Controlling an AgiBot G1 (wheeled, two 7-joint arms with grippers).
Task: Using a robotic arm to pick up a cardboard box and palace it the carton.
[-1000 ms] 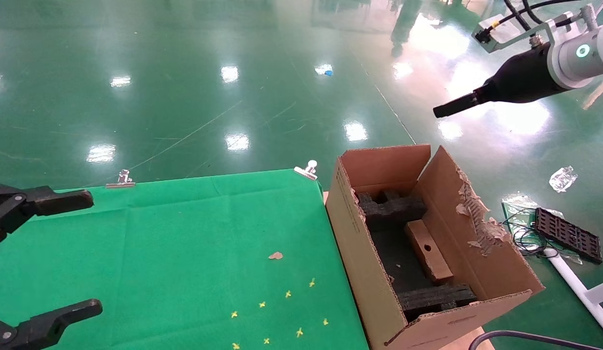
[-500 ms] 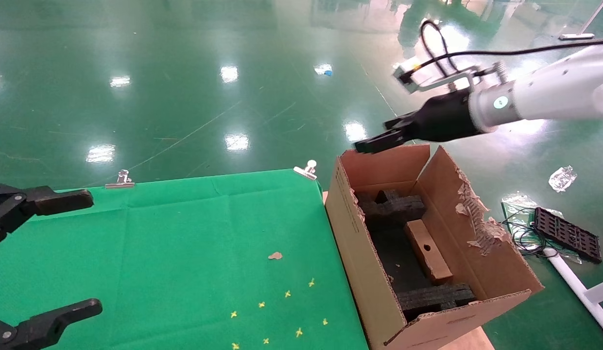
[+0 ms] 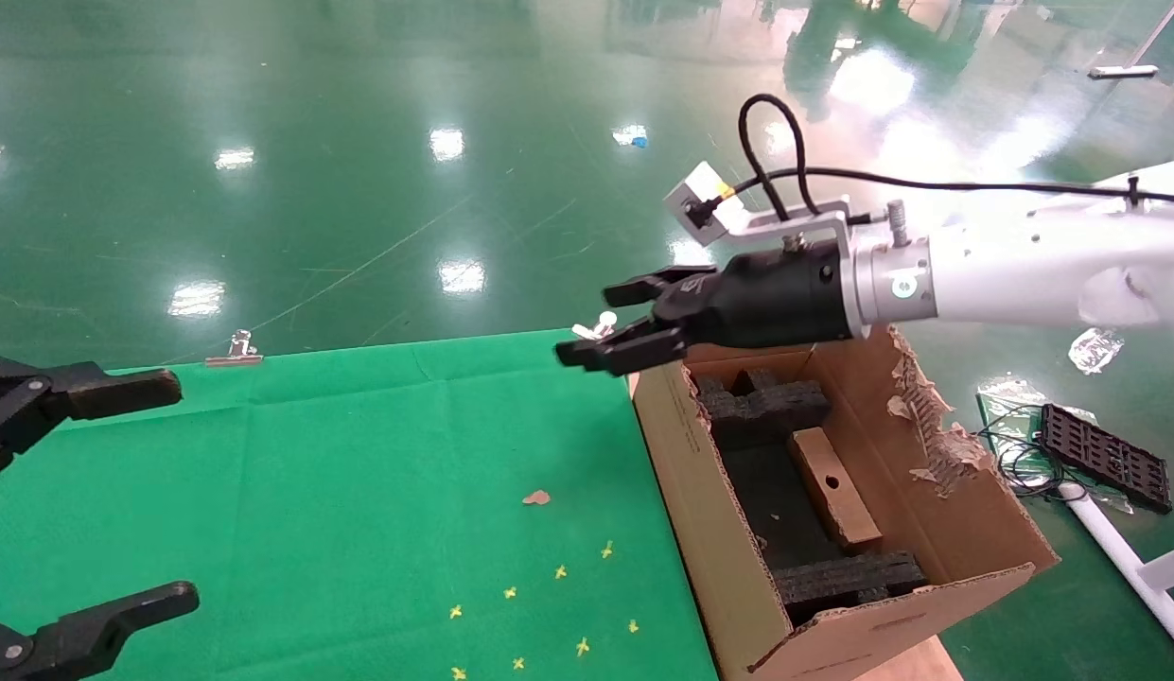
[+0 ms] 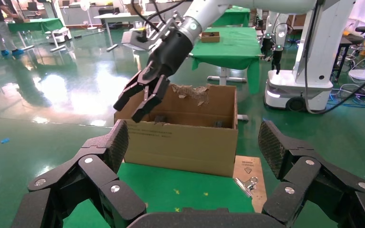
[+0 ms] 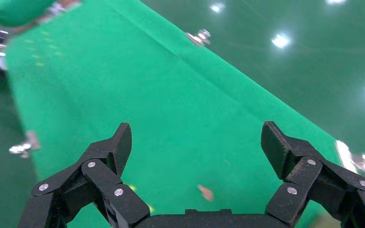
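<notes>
The cardboard box (image 3: 832, 487) is a slim brown box with a round hole, lying inside the carton (image 3: 681, 463) between black foam inserts (image 3: 762, 407). The carton stands open at the green table's right edge, with one flap torn ragged (image 3: 922, 416). The robotic arm's right gripper (image 3: 587, 324) hangs open and empty in the air over the carton's far left corner and the table's back edge. It is well above the cardboard box. The left wrist view shows that right gripper (image 4: 138, 102) above the carton (image 4: 180, 147). My left gripper (image 3: 182, 492) stays open at the table's left side.
Green cloth (image 3: 359, 492) covers the table, held by metal clips (image 3: 598, 331) (image 3: 235, 352). On it lie a small brown scrap (image 3: 536, 497) and yellow cross marks (image 3: 549, 605). On the floor to the right are a black tray (image 3: 1107, 459), cables and a white pole (image 3: 1121, 558).
The right arm has swung from high at the far right down and leftward, past the carton's far wall to its far left corner. Its fingers now show spread. The left gripper and the cardboard box have not moved.
</notes>
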